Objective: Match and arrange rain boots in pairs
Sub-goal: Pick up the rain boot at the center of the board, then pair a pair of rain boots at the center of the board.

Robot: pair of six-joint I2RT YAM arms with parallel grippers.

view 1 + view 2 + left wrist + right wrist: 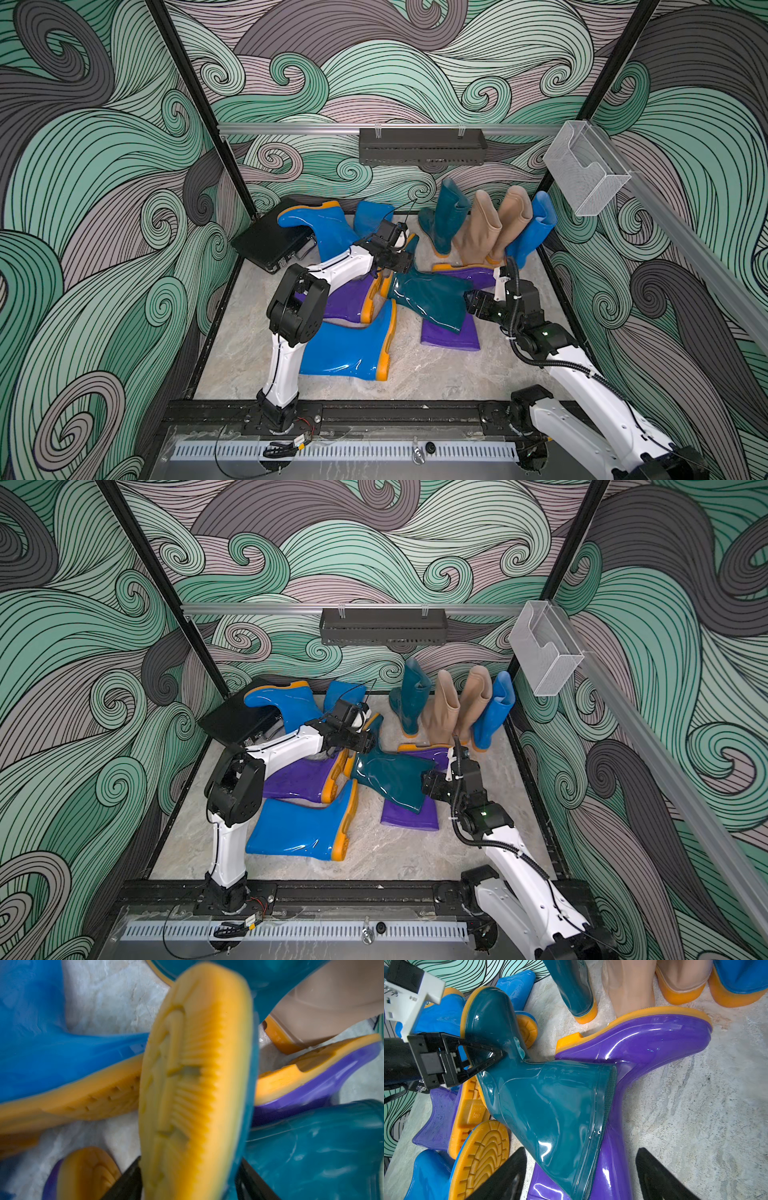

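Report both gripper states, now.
Left gripper: jaws closing on the lying teal boot, at its foot.
Right gripper: open, holding nothing.

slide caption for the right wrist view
Left gripper closing on a glossy dark teal rubber boot lying across a glossy purple rubber boot

teal boot (195,1084) blurred, black case (266,243) half-hidden

Marbled tabletop (436,374): 10 rain boots (345,349), 4 upright; black case (266,245) back-left.
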